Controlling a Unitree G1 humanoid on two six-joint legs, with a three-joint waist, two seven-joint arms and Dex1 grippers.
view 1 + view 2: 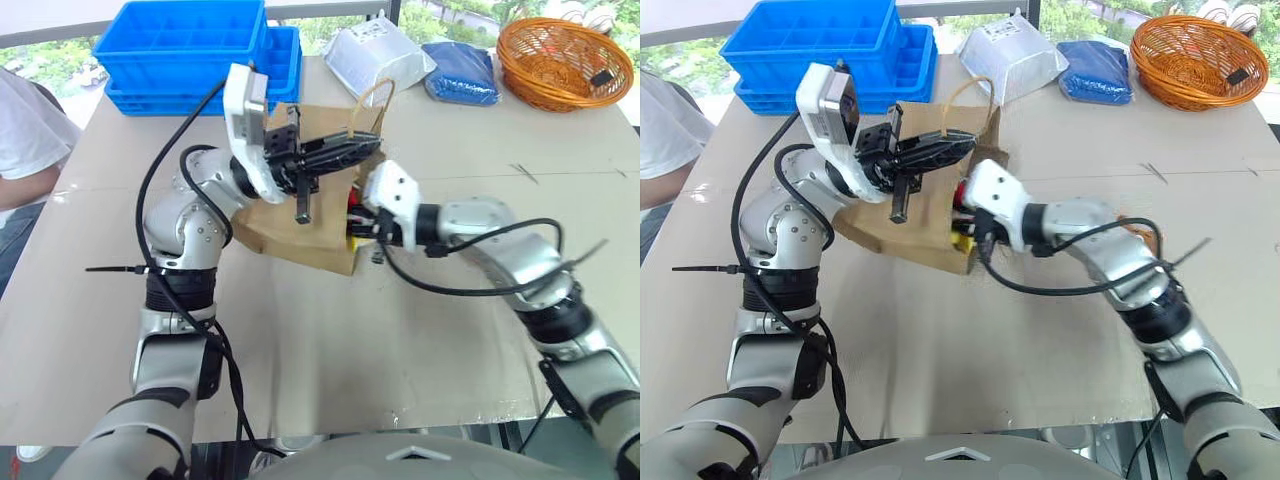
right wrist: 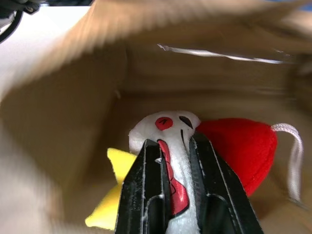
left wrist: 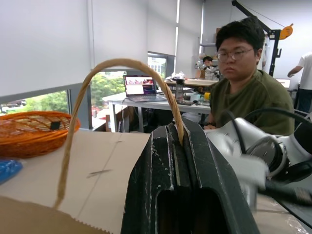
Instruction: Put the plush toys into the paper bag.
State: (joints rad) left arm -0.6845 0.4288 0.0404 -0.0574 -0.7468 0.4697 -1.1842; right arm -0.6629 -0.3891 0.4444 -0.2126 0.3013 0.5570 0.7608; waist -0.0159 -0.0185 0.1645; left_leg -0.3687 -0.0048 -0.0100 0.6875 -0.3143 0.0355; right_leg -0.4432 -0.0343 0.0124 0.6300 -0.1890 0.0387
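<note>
L gripper (image 3: 187, 146) lifts bag handle (image 3: 117, 66); R gripper (image 2: 180, 151) grips chicken (image 2: 168, 127) inside bag (image 1: 290, 235).

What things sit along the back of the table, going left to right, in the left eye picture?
Blue bins → white-grey pouch → blue packet → orange basket.

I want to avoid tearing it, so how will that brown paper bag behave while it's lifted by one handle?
The paper bag will probably sag and tilt, since the left end effector pinches just one thin cord handle. Its creased kraft walls look floppy and light. It would likely slide easily on the smooth table.
</note>
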